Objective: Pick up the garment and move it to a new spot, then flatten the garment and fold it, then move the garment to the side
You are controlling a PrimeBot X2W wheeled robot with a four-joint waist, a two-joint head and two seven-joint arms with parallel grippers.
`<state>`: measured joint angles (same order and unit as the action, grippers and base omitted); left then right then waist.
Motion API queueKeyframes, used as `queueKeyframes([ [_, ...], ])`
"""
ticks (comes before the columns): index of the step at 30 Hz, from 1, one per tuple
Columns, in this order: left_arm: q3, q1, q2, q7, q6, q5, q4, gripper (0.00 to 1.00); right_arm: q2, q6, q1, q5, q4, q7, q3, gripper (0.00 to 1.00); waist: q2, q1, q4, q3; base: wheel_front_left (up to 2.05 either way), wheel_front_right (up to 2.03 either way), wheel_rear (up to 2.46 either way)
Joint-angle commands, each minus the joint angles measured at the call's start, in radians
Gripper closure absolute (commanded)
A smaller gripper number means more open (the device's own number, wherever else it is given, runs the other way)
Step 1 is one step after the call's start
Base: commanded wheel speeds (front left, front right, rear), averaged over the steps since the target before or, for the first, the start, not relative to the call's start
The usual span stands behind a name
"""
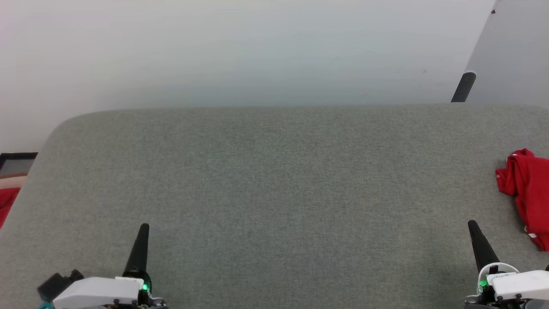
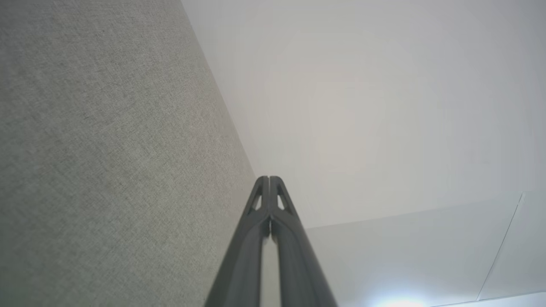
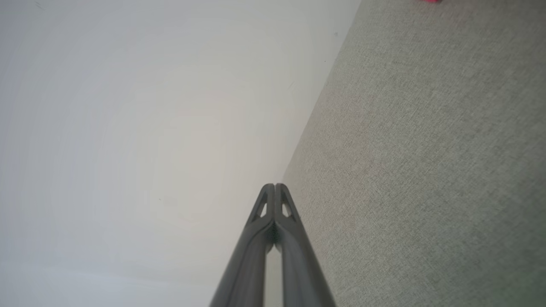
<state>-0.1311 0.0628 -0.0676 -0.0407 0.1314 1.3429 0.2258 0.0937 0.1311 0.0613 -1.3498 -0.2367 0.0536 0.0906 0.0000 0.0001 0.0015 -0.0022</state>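
The garment is a crumpled heap of bright red cloth with a bit of white trim. It lies on the grey felt table at the right edge of the head view, partly cut off. A sliver of the garment shows at the top of the right wrist view. My right gripper is shut and empty, low at the right, a short way left of the heap and not touching it. My left gripper is shut and empty at the lower left, far from the garment. Both pairs of fingers meet at the tips in the left gripper and right gripper wrist views.
A small scrap of red cloth lies beyond the table's left edge, under a dark-framed object. A dark rod leans behind the far right corner. The table's far edge is rounded, with a pale wall behind it.
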Motion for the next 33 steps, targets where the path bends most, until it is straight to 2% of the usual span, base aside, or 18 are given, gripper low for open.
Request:
queueKeyframes([
  [1,0.002,0.016,0.0,-0.005,-0.001,0.025,-0.002,1.0,-0.001,0.0,0.02,-0.023,0.003,0.006,0.006,1.0,0.0,0.0,0.0,0.0,0.0,0.0,0.0],
  [33,0.016,0.047,0.017,-0.07,-0.001,0.247,0.018,1.0,-0.042,0.0,0.051,-0.241,-0.007,0.058,0.024,1.0,0.0,-0.0001,-0.001,0.005,0.0,0.0,0.0],
])
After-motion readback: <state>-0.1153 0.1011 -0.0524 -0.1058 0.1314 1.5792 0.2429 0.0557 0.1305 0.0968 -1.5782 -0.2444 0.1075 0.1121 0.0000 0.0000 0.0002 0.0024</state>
